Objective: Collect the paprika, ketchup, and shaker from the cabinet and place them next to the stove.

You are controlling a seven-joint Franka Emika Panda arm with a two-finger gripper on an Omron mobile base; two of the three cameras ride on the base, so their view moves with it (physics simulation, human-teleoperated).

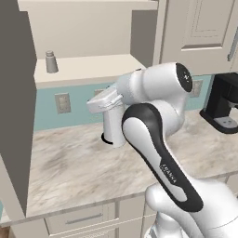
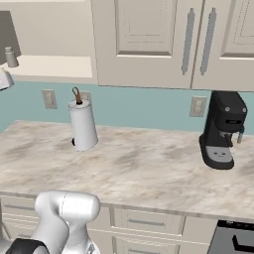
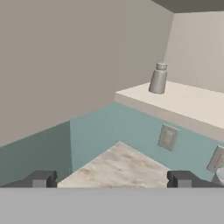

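The small grey shaker (image 1: 51,62) (image 2: 10,57) (image 3: 158,78) stands upright on the plain shelf of the open cream cabinet (image 1: 93,67). My gripper (image 3: 111,179) is open with nothing between its fingers, which are spread wide. It hangs short of the shelf and looks down at the shaker. In the left base view my white hand (image 1: 104,100) sits over the counter in front of the paper towel roll. A dark corner of the stove (image 2: 235,238) shows at the lower right. The paprika and the ketchup are out of view.
A white paper towel roll (image 2: 83,126) stands on the marble counter (image 2: 139,168) by the teal backsplash. A black coffee machine (image 2: 223,131) stands at the right. The open cabinet door (image 1: 16,93) hangs at the left. Closed cabinet doors (image 2: 149,39) line the wall.
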